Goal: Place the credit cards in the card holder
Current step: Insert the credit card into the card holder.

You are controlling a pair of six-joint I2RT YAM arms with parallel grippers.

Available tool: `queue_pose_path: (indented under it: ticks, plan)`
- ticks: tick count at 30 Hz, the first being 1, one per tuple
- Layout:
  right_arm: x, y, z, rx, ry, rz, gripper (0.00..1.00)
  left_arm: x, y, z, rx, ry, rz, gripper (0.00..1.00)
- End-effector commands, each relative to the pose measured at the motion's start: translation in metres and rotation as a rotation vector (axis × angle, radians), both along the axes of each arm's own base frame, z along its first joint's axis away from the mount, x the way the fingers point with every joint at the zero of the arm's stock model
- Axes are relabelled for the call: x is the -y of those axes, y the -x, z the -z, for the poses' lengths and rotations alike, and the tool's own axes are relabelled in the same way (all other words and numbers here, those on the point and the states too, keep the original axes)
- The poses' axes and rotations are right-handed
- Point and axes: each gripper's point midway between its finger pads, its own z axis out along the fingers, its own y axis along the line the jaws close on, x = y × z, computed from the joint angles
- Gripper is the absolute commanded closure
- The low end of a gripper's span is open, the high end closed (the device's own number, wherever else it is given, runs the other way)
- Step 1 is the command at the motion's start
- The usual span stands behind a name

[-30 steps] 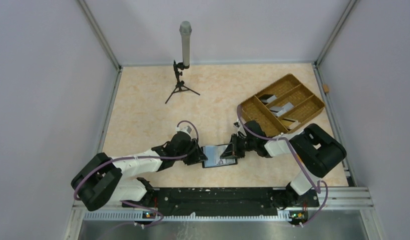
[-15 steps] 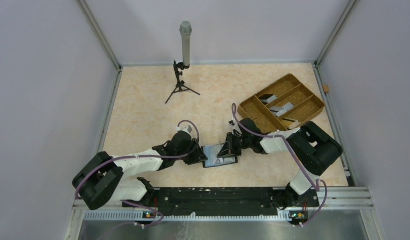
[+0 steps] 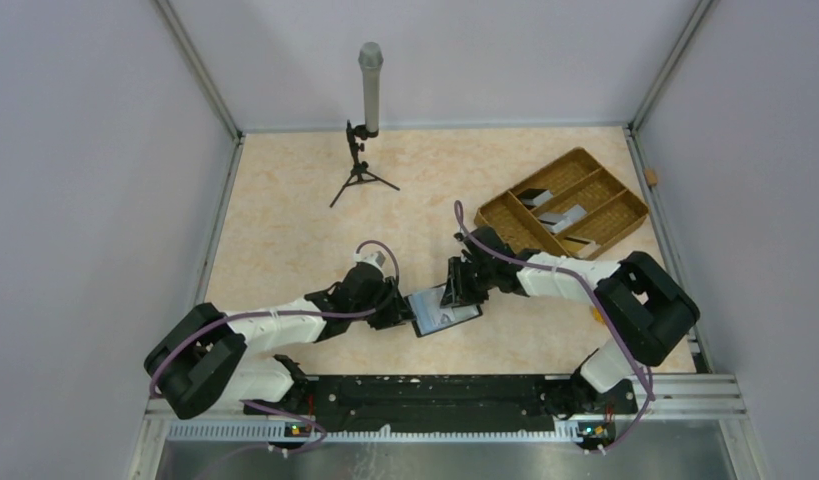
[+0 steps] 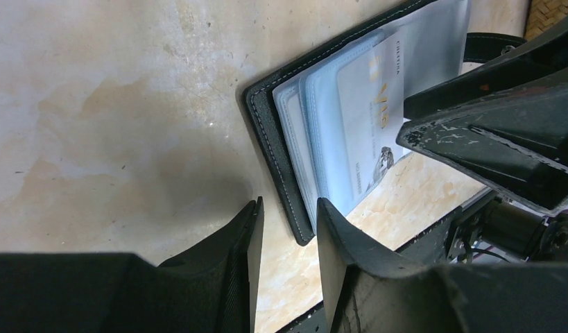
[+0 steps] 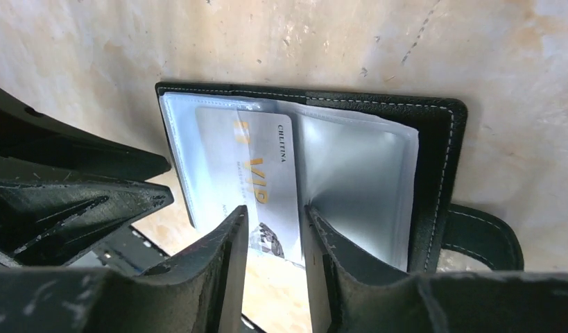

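Worktop (image 3: 285, 220): black card holder (image 5: 433, 139) lies open and flat between both sets of jaws. Left jaws part-open astride one corner of it; cannot tell whether they pinch it. Right jaws open, holding nothing, just over the silver VIP credit card (image 5: 260, 159), which is half inside a clear sleeve.

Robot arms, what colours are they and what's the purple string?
Both the left arm and right arm are white with chunky black joints. The purple strings are cables along them. The left gripper and right gripper have black, scuffed fingers.
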Motion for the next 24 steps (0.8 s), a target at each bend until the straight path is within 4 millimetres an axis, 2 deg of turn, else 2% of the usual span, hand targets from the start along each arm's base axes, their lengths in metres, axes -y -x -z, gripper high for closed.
queue_pose_path:
  ticks: [1,6,12,19,24]
  plan:
    - [0.008,-0.006,-0.020,0.100,0.087,-0.031,0.62,-0.005,-0.006,-0.003,0.038,-0.035,-0.012,0.61]
    - [0.008,-0.007,-0.023,0.122,0.078,-0.038,0.53,-0.003,-0.009,-0.006,0.048,-0.016,-0.021,0.60]
    - [0.000,-0.002,-0.013,0.098,0.044,-0.070,0.53,0.004,-0.010,-0.005,0.040,0.018,-0.022,0.60]
    - [-0.013,0.004,-0.007,0.072,0.044,-0.105,0.53,0.010,-0.009,0.005,0.011,0.031,-0.013,0.63]
    - [-0.024,0.009,-0.011,0.075,0.029,-0.128,0.54,0.013,-0.008,0.010,-0.003,0.043,-0.008,0.67]
